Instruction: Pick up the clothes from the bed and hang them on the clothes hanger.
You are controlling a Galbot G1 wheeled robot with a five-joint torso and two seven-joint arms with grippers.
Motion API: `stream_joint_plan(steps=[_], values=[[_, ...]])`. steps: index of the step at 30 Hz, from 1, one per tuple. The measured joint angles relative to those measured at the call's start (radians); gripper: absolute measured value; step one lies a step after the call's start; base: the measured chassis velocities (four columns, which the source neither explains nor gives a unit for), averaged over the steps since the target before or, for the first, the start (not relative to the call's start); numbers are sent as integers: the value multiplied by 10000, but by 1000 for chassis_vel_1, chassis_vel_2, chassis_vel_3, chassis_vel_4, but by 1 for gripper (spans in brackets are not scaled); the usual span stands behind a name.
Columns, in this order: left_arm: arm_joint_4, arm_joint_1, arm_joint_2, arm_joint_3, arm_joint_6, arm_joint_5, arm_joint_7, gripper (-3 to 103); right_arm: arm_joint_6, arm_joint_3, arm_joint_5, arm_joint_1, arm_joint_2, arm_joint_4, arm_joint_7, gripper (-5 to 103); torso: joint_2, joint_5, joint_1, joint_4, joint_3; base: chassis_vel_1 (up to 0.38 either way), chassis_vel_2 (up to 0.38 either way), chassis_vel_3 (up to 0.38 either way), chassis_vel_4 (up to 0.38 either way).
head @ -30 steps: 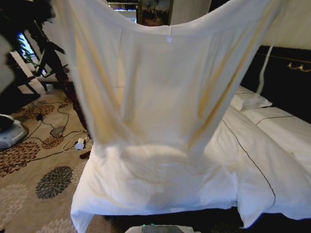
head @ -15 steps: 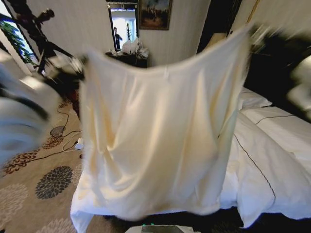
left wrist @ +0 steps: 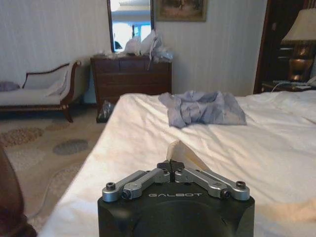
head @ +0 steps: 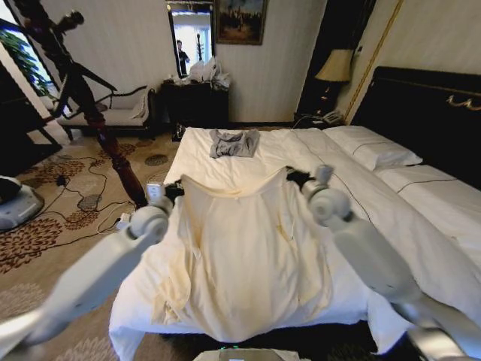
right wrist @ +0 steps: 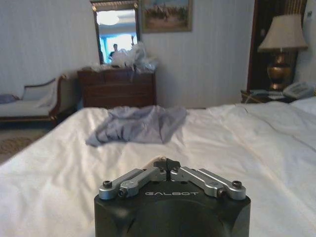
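The clothes [head: 248, 256], a large cream garment, are held spread over the foot of the bed [head: 391, 226], hanging a little over its front edge. My left gripper [head: 171, 192] is shut on the garment's upper left corner. A cream tip of cloth [left wrist: 180, 151] sticks out of that gripper [left wrist: 171, 167] in the left wrist view. My right gripper [head: 297, 178] is shut on the upper right corner. In the right wrist view a sliver of cloth [right wrist: 154, 161] shows between its closed fingers [right wrist: 167, 167]. The clothes hanger is out of view.
A small grey garment [head: 234, 143] lies further up the bed. A dark wooden stand [head: 98, 120] rises left of the bed, with cables [head: 98, 203] on the patterned carpet. A dresser [head: 197, 101], a chaise [head: 113, 113] and a lamp [head: 335, 69] line the far wall.
The garment was held up high in front of the camera. Both arms have swung down and forward, and it is now being lowered onto the bed.
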Motion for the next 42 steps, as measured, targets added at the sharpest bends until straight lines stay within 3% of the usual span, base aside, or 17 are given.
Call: stream_joint_plan(steps=[5,15,25,32,36,39,42], values=[[1316,-300,-864,81,-139,606,294,0,317,-544,-538,276,632,-1175,-81,0,0,1,1,5,0,0,0,0,0],[3538,-1237,-1794,-217,-595,1345,818,0,1040,-1062,-1444,1041,2055,-3278,-327,0,2,1,-1,6,-1,0,0,0,0],[5410,-1118,-2713,-419,-920,2219,1285,0,1828,-819,-2401,1250,3227,-5538,-832,0,3,1,-1,3,0,0,0,0,0],[5443,-1039,-2683,-558,-840,2655,1533,-3,1899,-596,-2598,1113,3333,-5830,-1193,-3,3,1,0,5,-1,0,0,0,0],[5006,-852,-2437,-376,-537,2520,1695,7,1822,-739,-2550,959,3170,-5624,-1325,8,3,1,-3,3,-3,0,0,0,0],[4415,-616,-2083,-79,-115,2207,1839,24,1768,-966,-2366,751,2835,-5267,-1403,24,3,0,-1,7,-2,0,0,0,0],[4194,-543,-1907,37,-35,2151,1894,29,1742,-1026,-2291,648,2663,-5077,-1415,29,3,1,-1,4,-2,0,0,0,0]])
